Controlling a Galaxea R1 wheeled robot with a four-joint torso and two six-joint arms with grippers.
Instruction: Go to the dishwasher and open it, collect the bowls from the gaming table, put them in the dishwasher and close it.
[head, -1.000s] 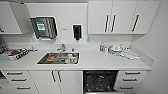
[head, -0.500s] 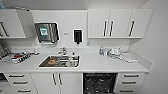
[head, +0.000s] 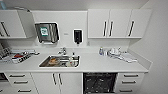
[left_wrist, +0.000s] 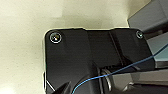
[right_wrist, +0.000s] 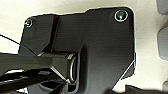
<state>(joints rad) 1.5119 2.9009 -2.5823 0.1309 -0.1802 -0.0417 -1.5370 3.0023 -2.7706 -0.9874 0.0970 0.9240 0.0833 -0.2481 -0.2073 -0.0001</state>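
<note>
A: The worktop (head: 100, 65) looks no nearer than a second ago. Where's the dishwasher (head: 99, 82)?
B: Beneath the worktop, right of the sink (head: 60, 61), its dark racks showing: apparently open.
A: Grippers?
B: Cannot tell.

The dishwasher (head: 100, 83) stands open under the white tabletop (head: 105, 65), right of the sink, its dark racked inside showing.
</note>
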